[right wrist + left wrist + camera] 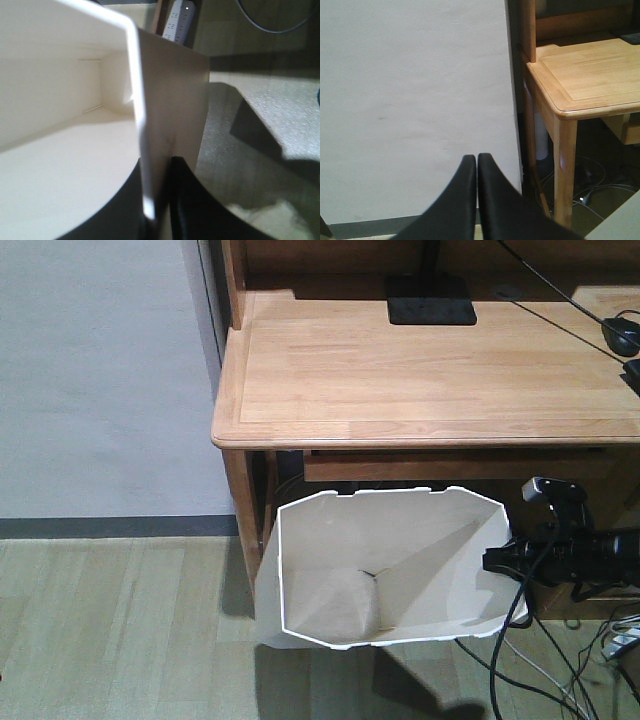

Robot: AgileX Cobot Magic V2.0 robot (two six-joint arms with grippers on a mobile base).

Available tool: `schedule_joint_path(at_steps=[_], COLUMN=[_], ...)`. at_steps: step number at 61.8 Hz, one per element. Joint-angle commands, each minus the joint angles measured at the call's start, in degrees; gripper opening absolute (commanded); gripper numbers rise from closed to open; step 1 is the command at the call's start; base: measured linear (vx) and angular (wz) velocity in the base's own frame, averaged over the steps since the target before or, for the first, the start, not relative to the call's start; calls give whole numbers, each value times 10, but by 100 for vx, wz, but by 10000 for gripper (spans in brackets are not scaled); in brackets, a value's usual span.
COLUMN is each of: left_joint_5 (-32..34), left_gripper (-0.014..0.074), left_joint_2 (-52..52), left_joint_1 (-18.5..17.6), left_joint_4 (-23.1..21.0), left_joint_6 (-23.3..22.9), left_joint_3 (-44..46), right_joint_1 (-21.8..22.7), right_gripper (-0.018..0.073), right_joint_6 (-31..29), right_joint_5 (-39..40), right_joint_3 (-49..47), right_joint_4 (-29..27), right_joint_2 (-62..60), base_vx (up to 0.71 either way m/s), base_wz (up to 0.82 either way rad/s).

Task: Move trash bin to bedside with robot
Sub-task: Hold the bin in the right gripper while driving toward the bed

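Right claw (pixel 157 167) clamps the right wall of the trash bin (pixel 400 540).

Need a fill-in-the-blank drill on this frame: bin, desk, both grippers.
1. One finger of the right gripper is inside the trash bin, the other is ___.
2. The left gripper is shut and holds ___.
3. Inside, the trash bin is ___.
4. The desk is made of ___.
Missing words: outside; nothing; empty; wood.

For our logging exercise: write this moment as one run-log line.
right hand: shut on trash bin wall | left hand: shut, empty | trash bin: held off floor by desk | bedside: not in view
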State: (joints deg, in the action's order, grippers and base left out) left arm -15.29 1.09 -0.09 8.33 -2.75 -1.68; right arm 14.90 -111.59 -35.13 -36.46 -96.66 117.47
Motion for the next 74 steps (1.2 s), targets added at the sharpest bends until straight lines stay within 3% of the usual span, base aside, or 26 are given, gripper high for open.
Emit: schedule_joint_path(at_steps=[1, 44, 74], left_joint_5=[42, 42, 42], left_gripper=[-6, -6, -6], left_joint_2=[6, 6, 6], left_joint_1=[-4, -4, -4], left_joint_4=[-3, -3, -3], left_joint_6=[-5, -5, -5], left_joint_3=[-17, -17, -17], right_joint_1=[2, 2, 2], right_gripper=[-6, -6, -6], right_joint_6=[9, 9, 9], right_joint_5=[-122, -121, -121], right_joint_3=[-8, -8, -8], right_joint_4=[-24, -24, -24], right_joint_2=[-38, -38, -38], base_vx=[0, -1, -4], base_wz=[0, 5, 44])
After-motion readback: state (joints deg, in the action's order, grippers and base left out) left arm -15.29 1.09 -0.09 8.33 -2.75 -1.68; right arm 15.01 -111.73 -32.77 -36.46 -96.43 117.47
